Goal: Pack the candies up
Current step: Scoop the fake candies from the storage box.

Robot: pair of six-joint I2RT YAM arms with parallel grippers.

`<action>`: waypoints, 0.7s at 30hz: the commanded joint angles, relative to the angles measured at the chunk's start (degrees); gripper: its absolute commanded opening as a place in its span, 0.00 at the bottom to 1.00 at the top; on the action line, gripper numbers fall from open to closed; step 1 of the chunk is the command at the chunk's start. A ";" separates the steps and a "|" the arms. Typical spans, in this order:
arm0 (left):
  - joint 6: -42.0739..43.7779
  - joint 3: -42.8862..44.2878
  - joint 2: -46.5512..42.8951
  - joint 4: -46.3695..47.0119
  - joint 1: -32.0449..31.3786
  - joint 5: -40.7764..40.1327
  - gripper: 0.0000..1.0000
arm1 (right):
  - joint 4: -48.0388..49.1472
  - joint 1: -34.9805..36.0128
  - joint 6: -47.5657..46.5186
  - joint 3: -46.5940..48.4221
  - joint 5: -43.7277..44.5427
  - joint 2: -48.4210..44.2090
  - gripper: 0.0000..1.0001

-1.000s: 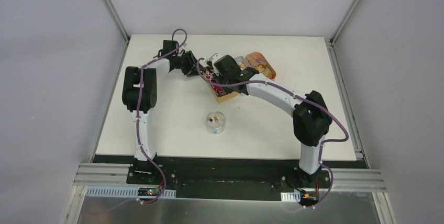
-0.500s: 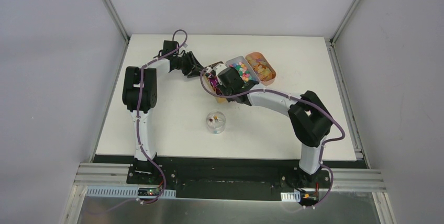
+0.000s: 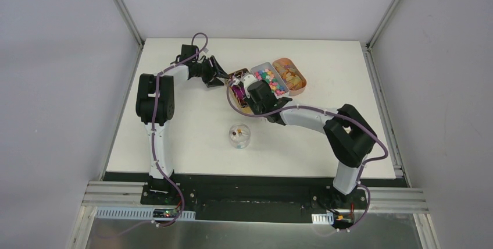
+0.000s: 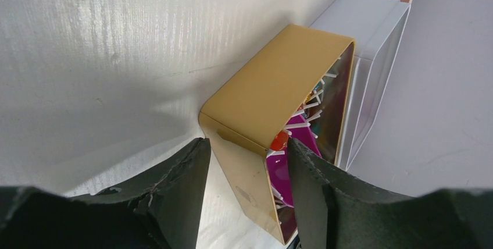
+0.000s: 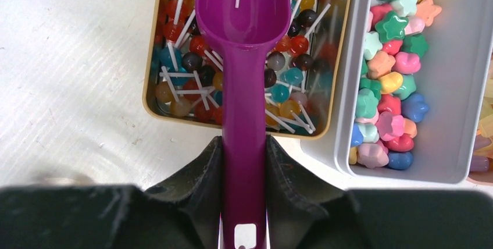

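Lollipop candies (image 5: 180, 57) on white sticks fill a gold tin (image 5: 150, 86). Star-shaped candies (image 5: 389, 28) fill the grey tin (image 5: 453, 144) to its right. My right gripper (image 5: 244, 144) is shut on the handle of the magenta scoop (image 5: 244, 39), whose bowl lies over the lollipops with one white stick in it. My left gripper (image 4: 247, 150) straddles the gold tin's (image 4: 273, 80) corner, one finger outside and one inside against the scoop (image 4: 285, 167). In the top view the left gripper (image 3: 218, 78) and right gripper (image 3: 247, 89) meet at the gold tin (image 3: 234, 78).
An orange tin (image 3: 290, 75) of yellowish sweets stands right of the grey tin (image 3: 268, 79). A clear round cup (image 3: 239, 135) holding a few candies stands nearer the arm bases, in front of the tins.
My right arm has come down a little with the scoop, uncovering the grey tin. The left gripper has stayed at the gold tin's corner.
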 commanded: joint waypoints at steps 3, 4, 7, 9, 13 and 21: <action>0.43 2.46 -1.70 0.40 0.03 0.73 0.55 | 8.24 -0.64 -0.22 -3.45 0.52 -6.19 0.00; 0.54 2.48 -1.91 0.35 0.18 0.66 0.55 | 8.65 -0.76 -0.25 -3.86 0.57 -6.75 0.00; 0.97 2.68 -2.44 -0.08 0.36 0.63 0.56 | 9.50 -0.95 -0.51 -5.02 0.49 -8.31 0.00; 1.31 2.87 -2.74 -0.50 0.46 0.63 0.56 | 10.53 -1.08 -0.86 -6.05 0.20 -9.38 0.00; 2.92 3.83 -3.76 -2.38 0.62 0.00 0.58 | 11.55 -1.52 -1.08 -8.06 -0.10 -11.57 0.00; 7.08 4.33 -8.33 -7.28 0.64 -3.85 0.75 | 12.08 -2.16 -2.97 -12.43 -0.62 -18.50 0.00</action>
